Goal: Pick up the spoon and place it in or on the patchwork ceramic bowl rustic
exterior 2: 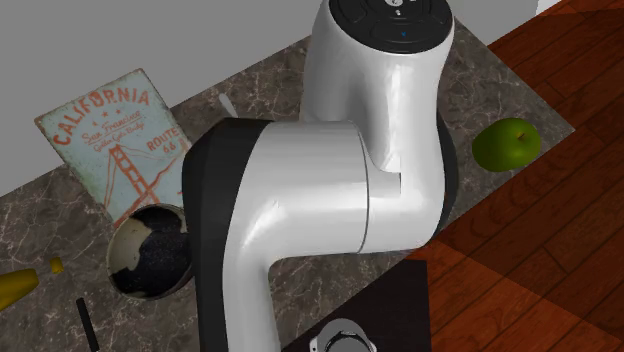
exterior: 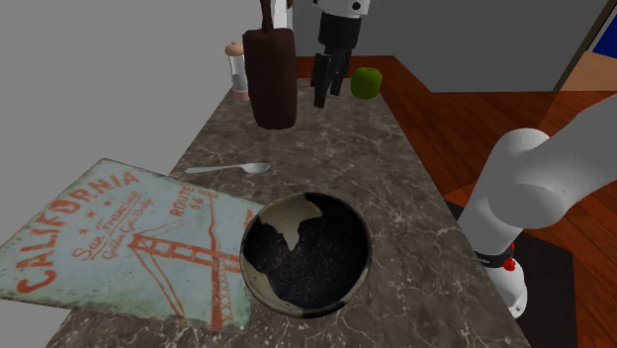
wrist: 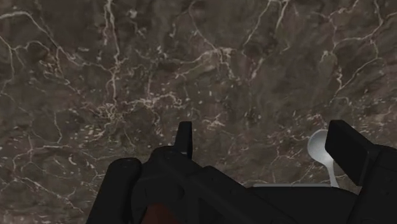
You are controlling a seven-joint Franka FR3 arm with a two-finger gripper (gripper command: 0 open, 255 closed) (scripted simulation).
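1. The black gripper (exterior: 329, 89) hangs above a dark marble counter (exterior: 396, 198), fingers spread apart and gripping nothing.
2. The pale spoon (exterior: 232, 169) lies flat on the counter, well off to the shoulder view's left of the gripper and nearer the camera, between a California sign (exterior: 119, 247) and a brown block (exterior: 270, 79).
3. In the wrist view the spoon (wrist: 317, 145) peeks out at the inner edge of one finger (wrist: 350, 153), untouched.
4. The patchwork bowl (exterior: 282, 219) sits beside the sign, nearer the camera than the spoon.
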